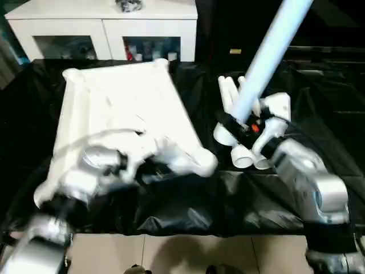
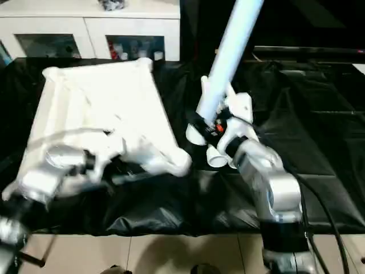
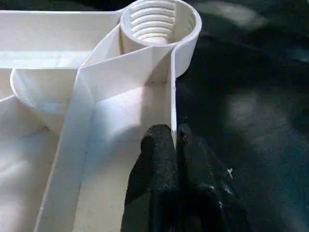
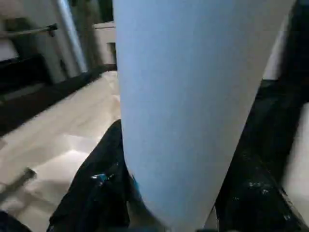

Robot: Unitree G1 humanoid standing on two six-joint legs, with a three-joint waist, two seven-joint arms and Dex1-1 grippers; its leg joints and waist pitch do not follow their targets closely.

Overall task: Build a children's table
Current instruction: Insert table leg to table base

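Note:
The white tabletop lies ribbed side up on a black cloth, with a threaded round corner socket at its near right corner. My left gripper is shut on the tabletop's thin side wall just left of that socket. My right gripper is shut on a long white leg, which rises tilted up and to the right, off the cloth. Its black fingers clamp the tube near its lower end. Other white legs lie on the cloth under that hand.
A white cabinet with glass doors stands behind the work area. Black cloth covers the surface, wrinkled along the front. Pale floor tiles run along the near edge.

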